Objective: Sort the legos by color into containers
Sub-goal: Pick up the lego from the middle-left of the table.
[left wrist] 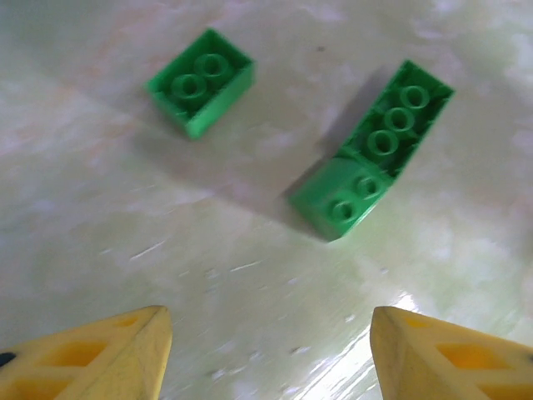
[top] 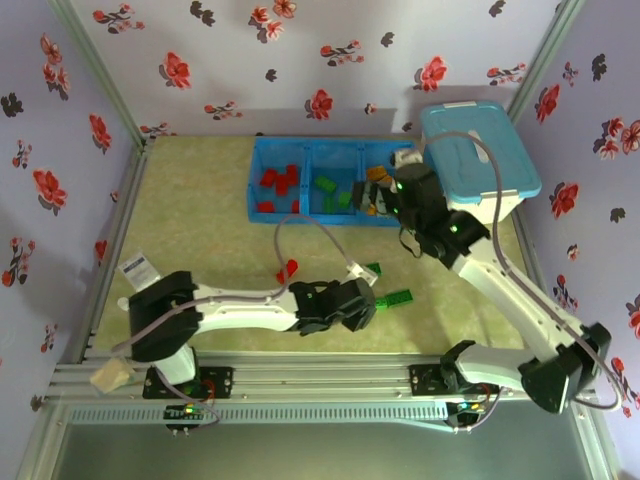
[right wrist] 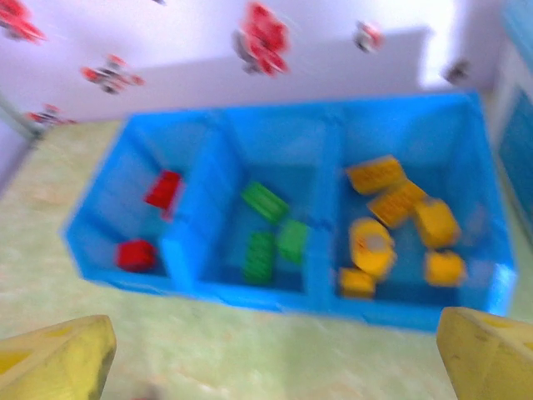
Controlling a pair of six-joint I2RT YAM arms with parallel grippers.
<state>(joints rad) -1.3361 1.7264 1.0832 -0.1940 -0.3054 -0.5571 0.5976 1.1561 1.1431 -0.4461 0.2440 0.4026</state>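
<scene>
Yellow fingers [left wrist: 108,354] of the left gripper [left wrist: 271,333] stand wide apart with nothing between them, just short of a short green lego [left wrist: 200,82] and a long green lego [left wrist: 375,150] on the table [left wrist: 166,242]. A red lego [top: 289,268] lies near. The right gripper [right wrist: 275,350], also spread and empty, hangs before the tray [right wrist: 250,292], which holds reds [right wrist: 162,190] left, greens [right wrist: 266,202] middle and yellows [right wrist: 391,200] right. A white label [top: 137,267] is too small to read.

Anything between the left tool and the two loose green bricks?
No. Left wrist view: bare table from the left tool to the small green brick and the long green brick.
</scene>
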